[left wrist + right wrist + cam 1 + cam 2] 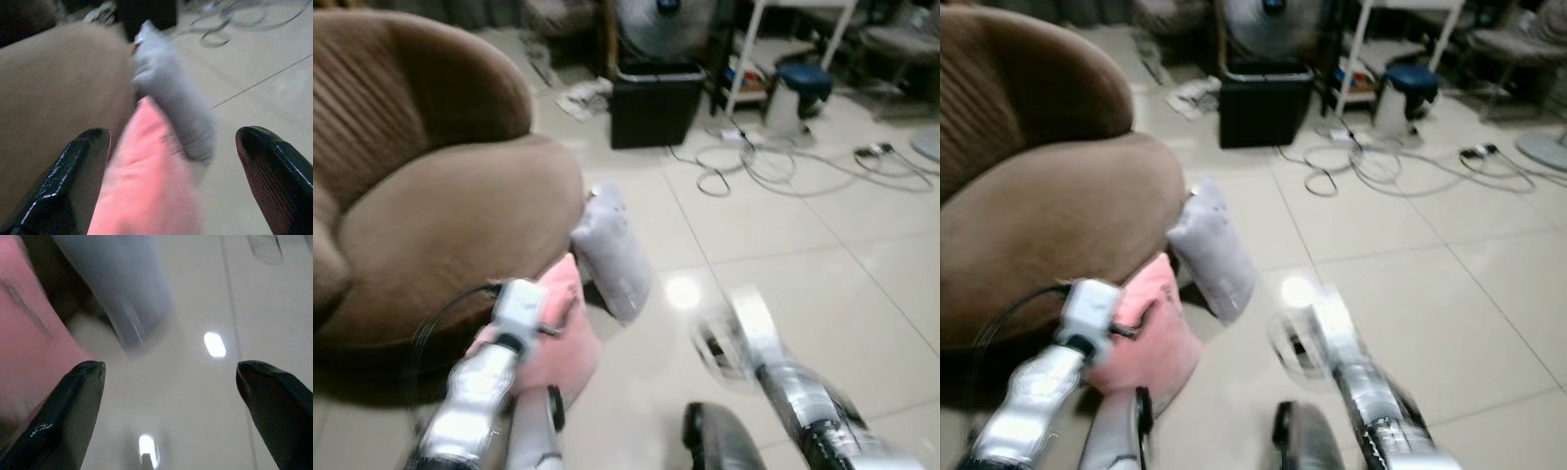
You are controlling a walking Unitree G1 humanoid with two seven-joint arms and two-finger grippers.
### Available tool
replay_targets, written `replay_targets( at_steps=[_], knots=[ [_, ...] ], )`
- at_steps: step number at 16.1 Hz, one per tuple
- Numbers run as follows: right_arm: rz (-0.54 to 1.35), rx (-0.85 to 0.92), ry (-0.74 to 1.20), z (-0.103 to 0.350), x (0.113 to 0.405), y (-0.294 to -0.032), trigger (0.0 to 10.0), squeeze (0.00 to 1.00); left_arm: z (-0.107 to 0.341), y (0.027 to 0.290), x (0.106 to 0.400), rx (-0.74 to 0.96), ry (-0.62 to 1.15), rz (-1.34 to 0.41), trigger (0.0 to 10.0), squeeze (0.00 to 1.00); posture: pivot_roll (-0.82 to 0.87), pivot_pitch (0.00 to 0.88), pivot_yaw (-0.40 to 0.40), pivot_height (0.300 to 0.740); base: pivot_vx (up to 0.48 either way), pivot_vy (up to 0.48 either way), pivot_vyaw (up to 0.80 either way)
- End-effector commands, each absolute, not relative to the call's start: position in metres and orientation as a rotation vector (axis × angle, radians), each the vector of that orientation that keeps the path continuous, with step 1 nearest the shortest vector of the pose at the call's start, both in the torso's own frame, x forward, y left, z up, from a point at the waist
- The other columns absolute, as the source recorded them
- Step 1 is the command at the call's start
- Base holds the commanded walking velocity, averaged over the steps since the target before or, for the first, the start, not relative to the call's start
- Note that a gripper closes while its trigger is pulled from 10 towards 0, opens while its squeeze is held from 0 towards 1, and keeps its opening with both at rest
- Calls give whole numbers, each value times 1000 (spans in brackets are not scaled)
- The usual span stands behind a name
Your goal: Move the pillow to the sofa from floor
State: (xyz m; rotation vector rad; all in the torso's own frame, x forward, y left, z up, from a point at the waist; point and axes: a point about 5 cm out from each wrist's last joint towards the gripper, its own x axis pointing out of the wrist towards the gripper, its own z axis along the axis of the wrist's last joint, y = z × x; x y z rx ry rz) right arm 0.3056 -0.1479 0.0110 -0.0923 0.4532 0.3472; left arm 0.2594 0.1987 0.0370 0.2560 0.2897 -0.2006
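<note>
Two pillows lean against the front of the brown sofa (431, 235), both on the tiled floor (822, 274): a pink pillow (563, 338) nearest the robot and a grey pillow (612, 250) just beyond it, touching it. The left pincer (171, 161) hangs over the pink pillow with its black fingers spread wide, gripping nothing; its silver arm reaches in from the lower left. Further right, the right pincer (168, 391) is likewise released, fingers apart, pointing down at bare tile beside the two pillows. Judging by this, the approach step is in hand and no grasp is made yet. Next, the left pincer would need to drop onto the pink pillow's upper edge and clench before lifting it onto the seat.
</note>
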Motion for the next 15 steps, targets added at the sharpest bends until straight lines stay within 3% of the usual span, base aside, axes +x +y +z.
replay_targets(
  at_steps=[1,3,9,12,15],
  knots=[
    [338,-86,488,6,298,-166,10000,0,38,189,262,242,275,-216,10000,0,115,0,-49,526,307,0,0],
    [395,-86,463,13,303,-160,10000,0,38,193,260,246,279,-205,10000,0,117,0,-52,526,298,0,0],
    [597,-124,414,37,298,-134,10000,0,32,212,256,283,339,-149,10000,0,130,0,-57,526,0,0,0],
    [564,-148,382,47,300,-136,10000,0,30,216,261,263,364,-127,10000,0,124,0,-55,526,0,0,0],
    [420,-139,309,59,313,-135,10000,0,24,191,287,138,355,-146,10000,0,142,0,-76,526,0,0,0]
  ],
)
